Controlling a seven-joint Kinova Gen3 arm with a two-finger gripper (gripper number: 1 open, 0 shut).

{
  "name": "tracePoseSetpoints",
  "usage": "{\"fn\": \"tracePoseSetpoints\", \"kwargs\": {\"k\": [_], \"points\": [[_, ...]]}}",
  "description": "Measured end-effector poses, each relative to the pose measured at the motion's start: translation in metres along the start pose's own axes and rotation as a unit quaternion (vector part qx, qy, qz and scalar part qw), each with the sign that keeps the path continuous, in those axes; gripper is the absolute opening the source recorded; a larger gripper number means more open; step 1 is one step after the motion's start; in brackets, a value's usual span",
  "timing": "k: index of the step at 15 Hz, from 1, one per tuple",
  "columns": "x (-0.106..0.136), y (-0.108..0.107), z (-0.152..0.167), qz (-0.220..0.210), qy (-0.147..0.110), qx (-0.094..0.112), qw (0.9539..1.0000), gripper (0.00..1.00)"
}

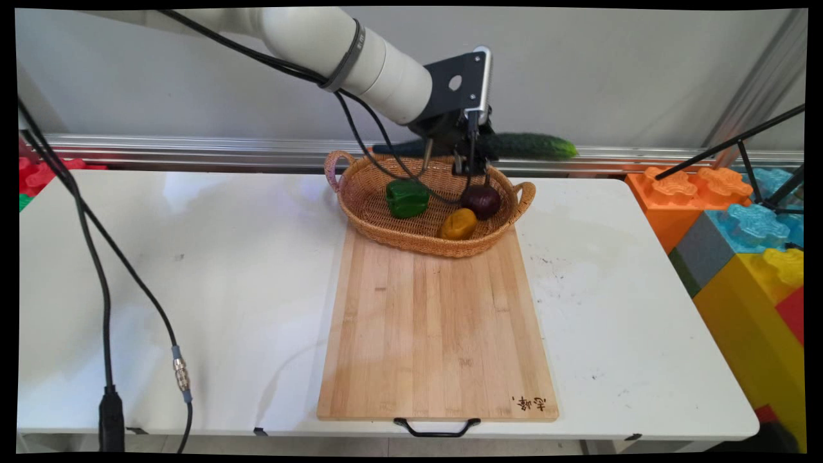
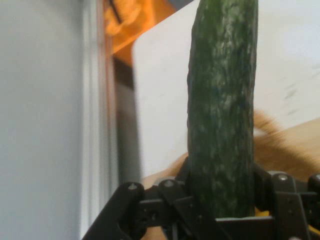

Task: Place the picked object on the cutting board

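Note:
My gripper (image 1: pixel 472 151) is shut on a long dark green cucumber (image 1: pixel 530 146), held level in the air above the back rim of a woven basket (image 1: pixel 360 199). The cucumber sticks out to the right of the hand. In the hand view the cucumber (image 2: pixel 222 110) fills the middle, clamped between the black fingers (image 2: pixel 265 187). Inside the basket lie a green pepper (image 1: pixel 407 198), a dark purple vegetable (image 1: pixel 481 201) and a yellow-brown one (image 1: pixel 458 224).
A wooden cutting board (image 1: pixel 437 334) with a black handle lies in front of the basket on the white table (image 1: pixel 193 283). Big coloured toy blocks (image 1: pixel 739 231) stand at the right edge. Black cables (image 1: pixel 96 257) hang down at the left.

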Motion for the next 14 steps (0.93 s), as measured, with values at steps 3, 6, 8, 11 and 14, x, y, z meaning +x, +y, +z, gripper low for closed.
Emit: {"fn": "tracePoseSetpoints", "kwargs": {"k": [3, 6, 8, 11, 14], "points": [[0.028, 0.033, -0.018, -0.031, 0.014, -0.052, 0.9981, 0.00], [0.046, 0.059, -0.029, -0.052, 0.020, -0.085, 0.9949, 0.00], [0.051, 0.077, -0.032, -0.063, 0.018, -0.101, 0.9927, 0.00], [0.043, 0.102, -0.030, -0.076, 0.006, -0.120, 0.9898, 0.00], [0.023, 0.123, -0.018, -0.078, -0.008, -0.131, 0.9882, 0.00]]}}
